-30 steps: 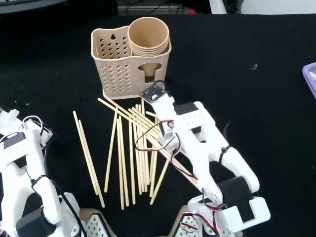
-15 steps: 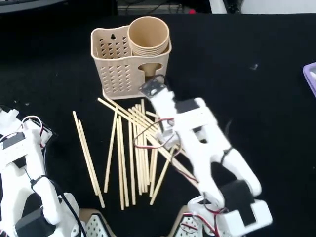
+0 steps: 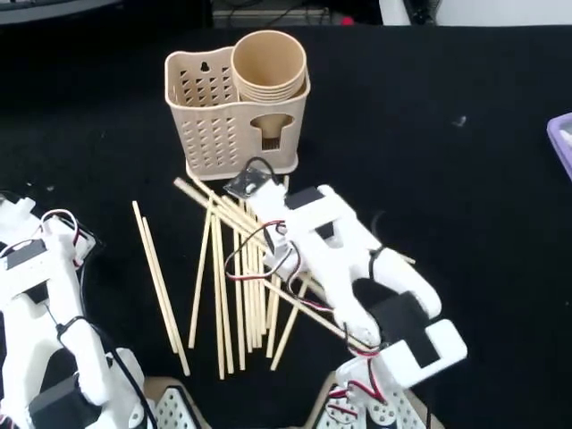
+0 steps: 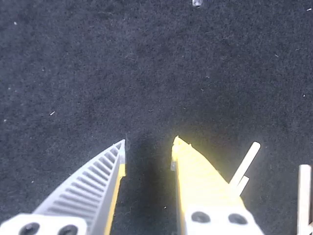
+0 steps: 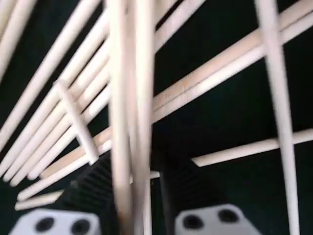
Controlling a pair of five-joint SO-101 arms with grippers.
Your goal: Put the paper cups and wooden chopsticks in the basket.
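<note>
A beige basket (image 3: 210, 134) stands at the back of the black table, with stacked paper cups (image 3: 268, 63) in its right compartment. Several wooden chopsticks (image 3: 219, 286) lie fanned out in front of it. My right arm (image 3: 313, 232) hangs over this pile, and my right gripper (image 5: 132, 166) is shut on two chopsticks (image 5: 128, 98) that run lengthwise between its jaws. My left arm (image 3: 40, 295) sits at the near left. Its gripper (image 4: 148, 147) is open just above bare table, with chopstick ends (image 4: 247, 161) beside it.
A purple container edge (image 3: 561, 138) shows at the far right. Two loose chopsticks (image 3: 161, 281) lie apart, left of the main pile. The arms' bases crowd the near edge.
The right arm swung left and lowered over the chopstick pile, its wrist moving away from the basket front. A few chopsticks under it shifted. The left arm stayed put.
</note>
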